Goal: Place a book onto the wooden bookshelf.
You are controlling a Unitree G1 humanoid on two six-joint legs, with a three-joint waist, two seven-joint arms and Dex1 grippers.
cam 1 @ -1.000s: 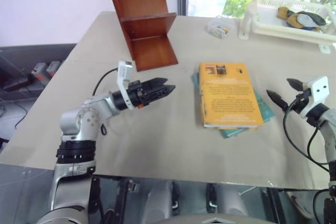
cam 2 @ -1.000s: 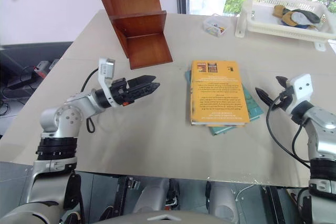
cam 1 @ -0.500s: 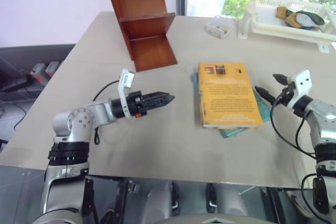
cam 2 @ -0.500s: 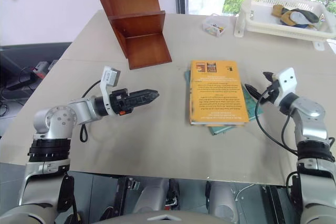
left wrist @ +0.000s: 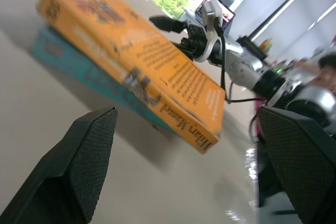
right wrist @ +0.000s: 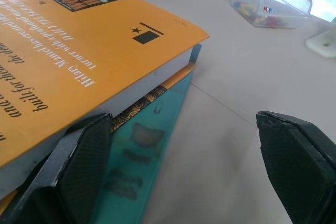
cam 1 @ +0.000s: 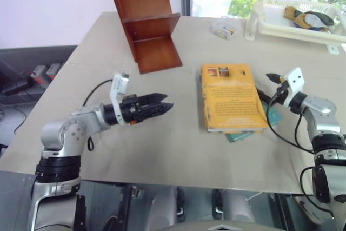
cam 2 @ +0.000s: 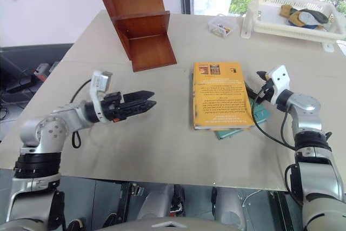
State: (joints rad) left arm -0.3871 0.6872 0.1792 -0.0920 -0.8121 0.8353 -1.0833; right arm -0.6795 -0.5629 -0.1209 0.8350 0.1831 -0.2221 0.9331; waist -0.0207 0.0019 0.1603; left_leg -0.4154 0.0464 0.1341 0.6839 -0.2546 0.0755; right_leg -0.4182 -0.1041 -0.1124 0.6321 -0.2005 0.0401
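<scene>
The book (cam 2: 221, 94), an orange-yellow paperback, is seen lying flat on the table (cam 2: 162, 144), stacked on a thinner teal book (cam 2: 238, 128), well apart from the wooden bookshelf (cam 2: 138, 17) standing at the far left of the table. The right gripper (cam 2: 258, 85) is positioned at the book's right edge, near its far corner; in the right wrist view, one finger (right wrist: 79, 156) is seen close against the page edge of the book and the other finger (right wrist: 299, 150) over bare table, so the jaws are spread wide and nothing is gripped. The left gripper (cam 2: 147, 101) is held above the table to the left of the book, well apart from it, pointing toward it; in the left wrist view its fingers (left wrist: 79, 166) are seen far apart, with nothing between them. Compared with the frame one second earlier, the right gripper has been brought in from beyond the book's right side to its edge, and the left gripper has been drawn slightly back and away from the book. The book itself has been displaced slightly to the left.
</scene>
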